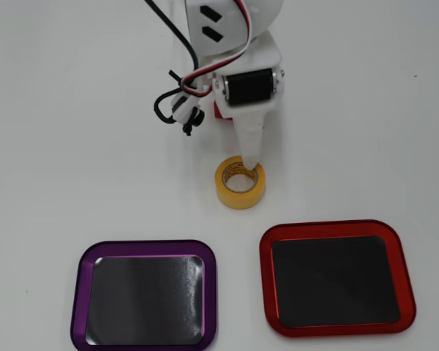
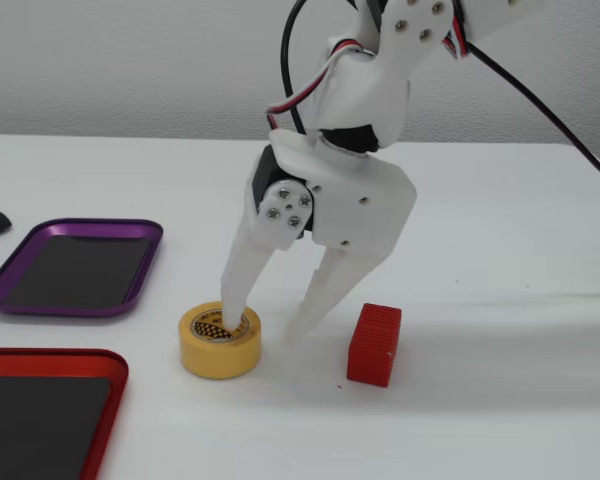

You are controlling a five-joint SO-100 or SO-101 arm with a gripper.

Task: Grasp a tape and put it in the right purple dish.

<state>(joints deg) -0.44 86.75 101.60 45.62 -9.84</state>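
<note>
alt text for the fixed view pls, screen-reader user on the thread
A white robot gripper straddles the wall of a yellow tape roll on a white table, one finger in the core, the other outside. A red block stands just right of it; a purple dish and a red dish lie at left.

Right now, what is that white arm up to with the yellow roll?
The gripper is open and straddling the wall of the tape: one finger dips into its hollow core, the other stands outside, near the red block. The tape sits on the table, not yet lifted. The purple dish holds nothing.
</note>
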